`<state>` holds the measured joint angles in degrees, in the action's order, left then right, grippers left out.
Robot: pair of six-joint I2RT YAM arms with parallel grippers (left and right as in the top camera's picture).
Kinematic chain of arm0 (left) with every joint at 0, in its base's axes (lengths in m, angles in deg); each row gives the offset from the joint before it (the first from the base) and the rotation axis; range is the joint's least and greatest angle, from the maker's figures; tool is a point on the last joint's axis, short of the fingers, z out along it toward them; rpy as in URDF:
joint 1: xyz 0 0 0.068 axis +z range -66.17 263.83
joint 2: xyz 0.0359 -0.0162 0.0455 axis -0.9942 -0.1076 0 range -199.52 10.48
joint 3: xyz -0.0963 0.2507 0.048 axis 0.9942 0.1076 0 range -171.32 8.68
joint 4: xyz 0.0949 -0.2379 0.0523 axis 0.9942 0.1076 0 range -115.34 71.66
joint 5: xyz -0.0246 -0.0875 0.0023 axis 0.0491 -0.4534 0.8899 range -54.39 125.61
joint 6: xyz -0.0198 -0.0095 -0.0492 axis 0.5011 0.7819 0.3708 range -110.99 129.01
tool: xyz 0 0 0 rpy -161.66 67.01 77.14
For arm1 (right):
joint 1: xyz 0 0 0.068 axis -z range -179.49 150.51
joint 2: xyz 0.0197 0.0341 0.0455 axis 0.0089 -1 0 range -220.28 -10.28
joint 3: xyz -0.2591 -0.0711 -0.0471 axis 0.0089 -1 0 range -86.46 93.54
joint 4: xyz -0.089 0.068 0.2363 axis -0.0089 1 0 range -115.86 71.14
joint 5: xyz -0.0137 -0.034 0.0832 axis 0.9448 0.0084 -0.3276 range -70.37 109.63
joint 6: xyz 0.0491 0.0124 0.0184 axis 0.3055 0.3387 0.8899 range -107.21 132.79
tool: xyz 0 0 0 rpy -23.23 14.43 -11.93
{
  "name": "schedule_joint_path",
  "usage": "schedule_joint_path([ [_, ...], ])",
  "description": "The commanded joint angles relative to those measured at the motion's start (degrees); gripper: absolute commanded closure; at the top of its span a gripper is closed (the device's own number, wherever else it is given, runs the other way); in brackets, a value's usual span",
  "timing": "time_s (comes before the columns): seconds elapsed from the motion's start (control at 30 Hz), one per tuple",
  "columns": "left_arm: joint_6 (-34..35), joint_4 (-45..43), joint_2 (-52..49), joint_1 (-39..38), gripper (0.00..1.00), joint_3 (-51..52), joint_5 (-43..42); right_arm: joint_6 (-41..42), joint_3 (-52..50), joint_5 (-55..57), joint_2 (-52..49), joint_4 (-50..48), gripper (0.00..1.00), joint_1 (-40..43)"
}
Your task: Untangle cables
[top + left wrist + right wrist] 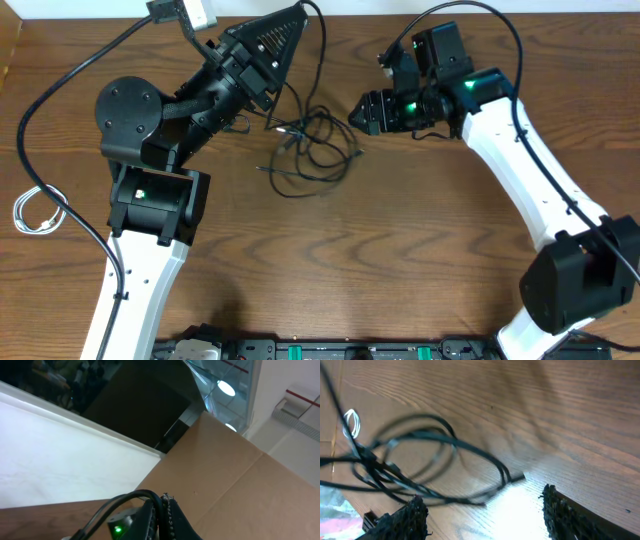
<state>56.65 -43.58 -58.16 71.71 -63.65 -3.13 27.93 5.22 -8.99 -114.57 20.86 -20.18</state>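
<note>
From overhead, the black cables [310, 150] hung in a loose tangle above the wooden table [400, 250], about midway between the two arms and a little to the far side. The left gripper [298, 12] was up at the far edge, its fingers drawn together to a point. One black strand [322, 60] ran from that tip down into the tangle, so we read it as pinched there. The right gripper [358, 112] sat just right of the tangle, pointing at it and holding nothing. Way over at the left edge, the white cable [35, 212] lay coiled, well apart from the black ones.

Over to the left wrist: the camera was tilted up off the table, showing a brown panel [240, 490] and a pale wall [60, 460]. The left gripper [167, 505] showed as one dark mass with no gap visible. A black cord [125, 496] arched up to it, and we couldn't tell whether that was the strand.

Right wrist now: the right gripper [482, 495] was spread wide, with bare table between its fingers [415, 515]. The black cables [367, 455] looped just beyond, blurred, with one plug end [517, 478] hanging nearest. The white cable [351, 424] showed small, far off to the left.
</note>
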Motion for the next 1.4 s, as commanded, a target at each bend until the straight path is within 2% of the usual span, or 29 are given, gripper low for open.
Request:
schedule_joint_path([
  [0.0, 0.8, -0.8, 0.7, -0.1, 0.92, -0.8, -0.9, 0.7, 0.0, -0.1, -1.4, -0.2, 0.27, -1.4],
  [0.27, 1.4, -0.8, 0.7, -0.1, 0.92, -0.8, -1.3, 1.0, 0.0, 0.5, -1.8, -2.3, 0.27, -2.7],
  [0.4, 1.4, -0.8, 0.7, -0.1, 0.92, -0.8, -1.4, 3.1, 0.0, 4.2, -2.3, -3.7, 0.27, -3.7],
  [0.73, 2.0, -0.8, 0.7, -0.1, 0.92, -0.8, -1.4, 4.6, 0.0, 4.6, -8.5, -5.0, 0.29, -4.6],
  [1.17, 2.0, -0.7, 0.7, -0.1, 0.92, -0.8, -1.3, 3.0, 0.0, -4.7, -10.6, -9.2, 0.27, -4.7],
  [1.37, 2.0, -0.8, 0.7, -0.1, 0.92, -0.8, -1.3, 3.1, 0.0, -3.4, -11.0, -9.1, 0.29, -5.5],
])
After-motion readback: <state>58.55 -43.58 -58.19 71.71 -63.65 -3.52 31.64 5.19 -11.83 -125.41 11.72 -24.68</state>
